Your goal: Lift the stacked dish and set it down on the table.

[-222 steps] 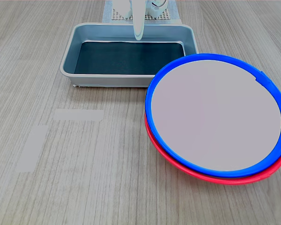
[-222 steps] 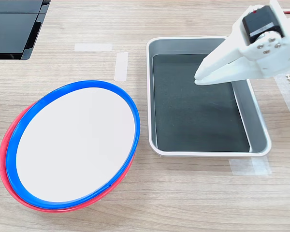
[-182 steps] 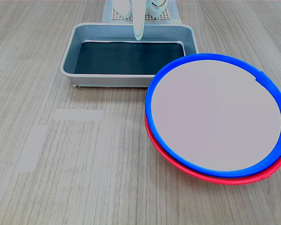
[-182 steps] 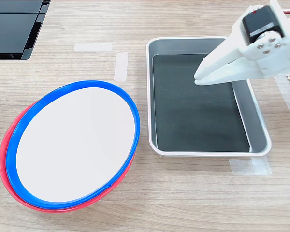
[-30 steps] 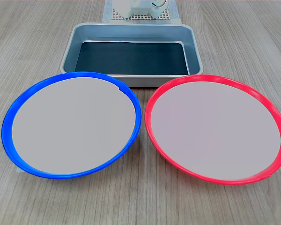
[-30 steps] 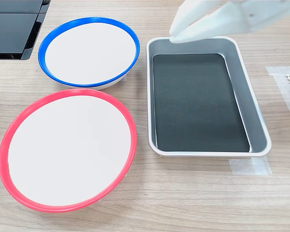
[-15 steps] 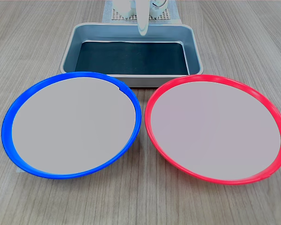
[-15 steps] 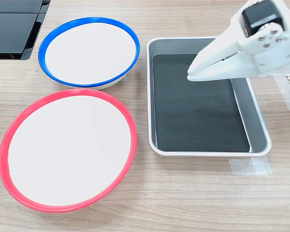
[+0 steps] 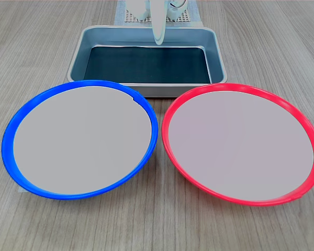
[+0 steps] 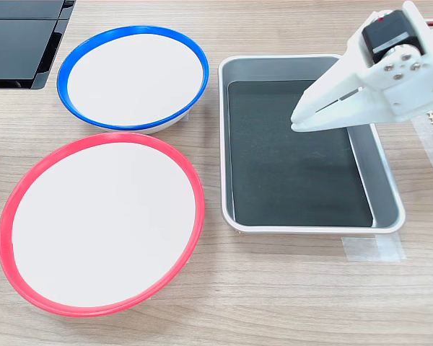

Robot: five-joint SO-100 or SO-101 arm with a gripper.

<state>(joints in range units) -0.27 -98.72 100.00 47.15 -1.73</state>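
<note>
The blue-rimmed dish (image 9: 81, 138) rests by itself on the wood-grain table (image 9: 36, 47), on the first exterior view's left; in the second exterior view the dish (image 10: 133, 76) lies at the upper left. The red-rimmed plate (image 9: 243, 144) sits beside it, apart from it. My white gripper (image 10: 297, 120) hangs over the grey tray (image 10: 386, 191), far from both plates. Its jaws are closed together and nothing is held between them. In the first exterior view only the gripper's tip (image 9: 159, 36) shows, above the tray's back wall.
The grey metal tray (image 9: 146, 90) with a dark bottom stands behind both plates. A white mesh pad (image 9: 186, 18) lies behind the tray. A black flat object (image 10: 22, 40) sits at the second exterior view's top left. A tape strip (image 10: 375, 249) lies by the tray's corner.
Seven seconds ago the blue dish lay stacked on the red plate; now it rests alone on the table. In the last second the gripper stayed over the tray.
</note>
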